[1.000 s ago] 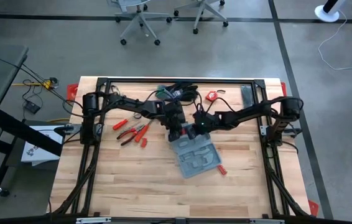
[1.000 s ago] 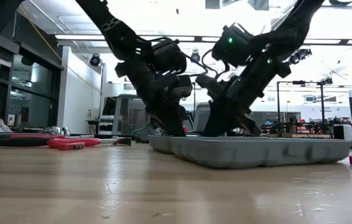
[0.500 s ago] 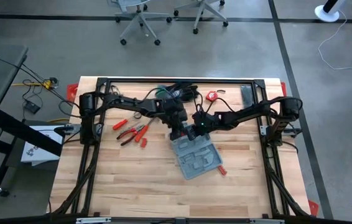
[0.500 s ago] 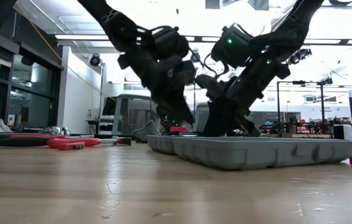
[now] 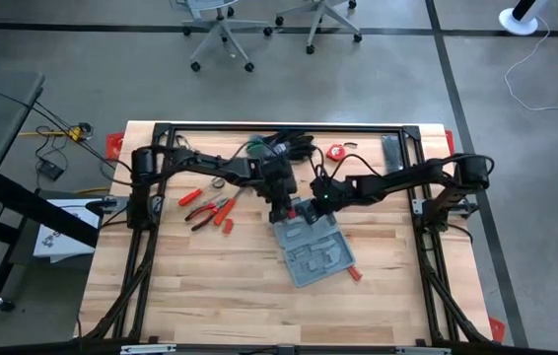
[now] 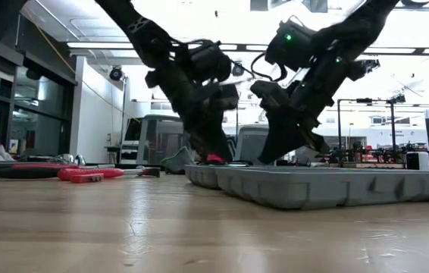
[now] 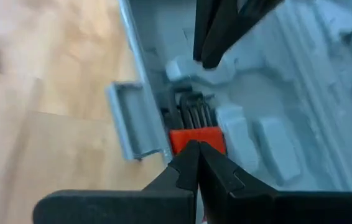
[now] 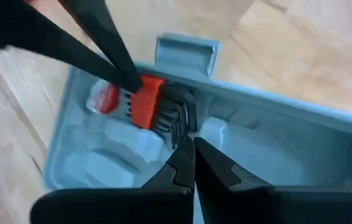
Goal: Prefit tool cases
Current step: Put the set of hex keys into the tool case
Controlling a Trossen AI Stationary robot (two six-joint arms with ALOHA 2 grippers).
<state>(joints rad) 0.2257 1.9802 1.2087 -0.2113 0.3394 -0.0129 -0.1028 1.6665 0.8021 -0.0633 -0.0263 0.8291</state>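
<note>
High view: open grey-blue tool case (image 5: 311,250) just past both fingertip pairs; stiff light plastic, likely to skate on wood, best taken by a rim.

Low view: left gripper (image 6: 213,155) and right gripper (image 6: 273,154) dipping over the case's far end.

Left wrist view: fingers (image 7: 185,167) pinched shut, empty, tips at the red hex-key holder (image 7: 196,138).

Right wrist view: fingers (image 8: 184,158) closed, empty, just short of the dark keys.

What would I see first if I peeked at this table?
Two dark robot arms meet over an open grey-blue tool case in the middle of the wooden table. The left gripper and right gripper, both shut, poke at a red holder of hex keys inside the case's corner.
</note>
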